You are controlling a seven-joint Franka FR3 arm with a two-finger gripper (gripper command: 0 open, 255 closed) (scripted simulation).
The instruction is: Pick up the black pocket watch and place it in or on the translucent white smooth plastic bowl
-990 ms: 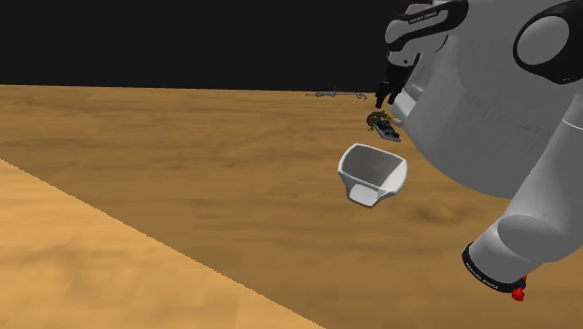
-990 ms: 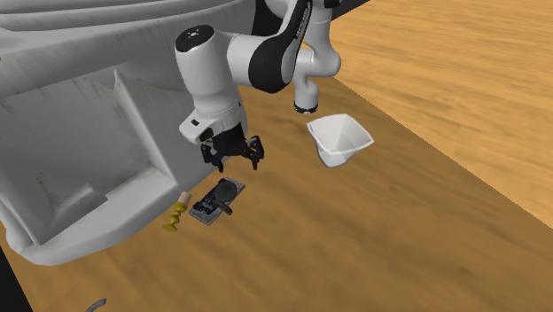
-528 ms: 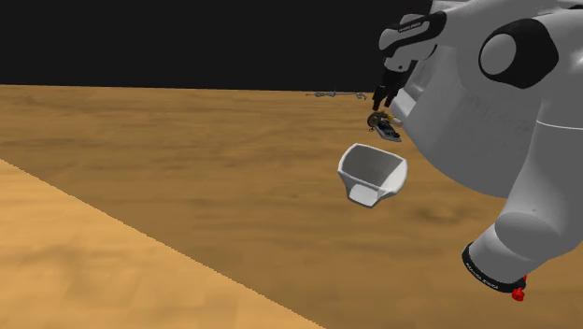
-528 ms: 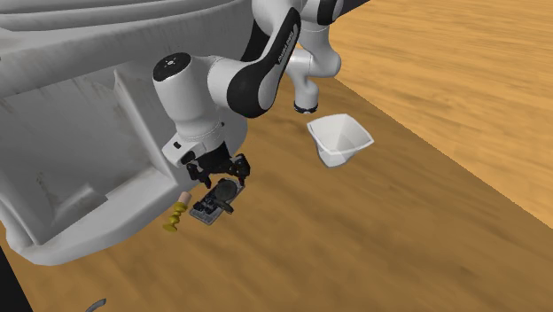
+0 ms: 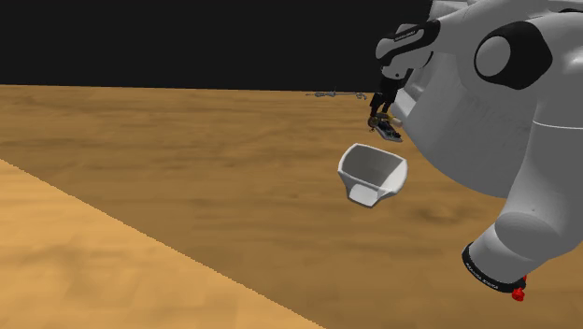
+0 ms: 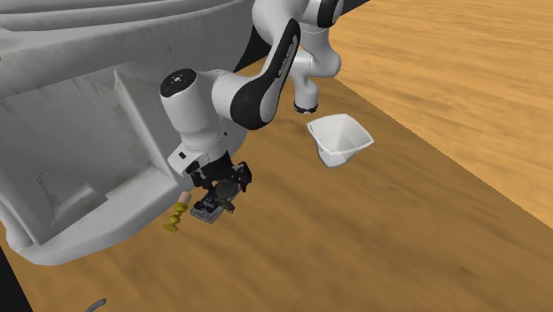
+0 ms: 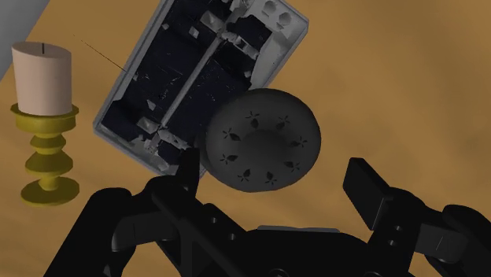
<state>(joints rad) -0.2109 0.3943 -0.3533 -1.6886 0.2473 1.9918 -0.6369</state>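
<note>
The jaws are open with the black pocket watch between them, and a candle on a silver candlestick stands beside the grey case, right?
Not quite. The wrist view shows the candlestick is gold, not silver. The rest holds: open jaws with the black pocket watch between them, the candle beside the grey case.

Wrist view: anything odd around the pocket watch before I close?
Yes: the pocket watch overlaps the edge of the grey case rather than lying clear, and the gold-coloured candlestick beside the case appears toppled onto its side.
</note>
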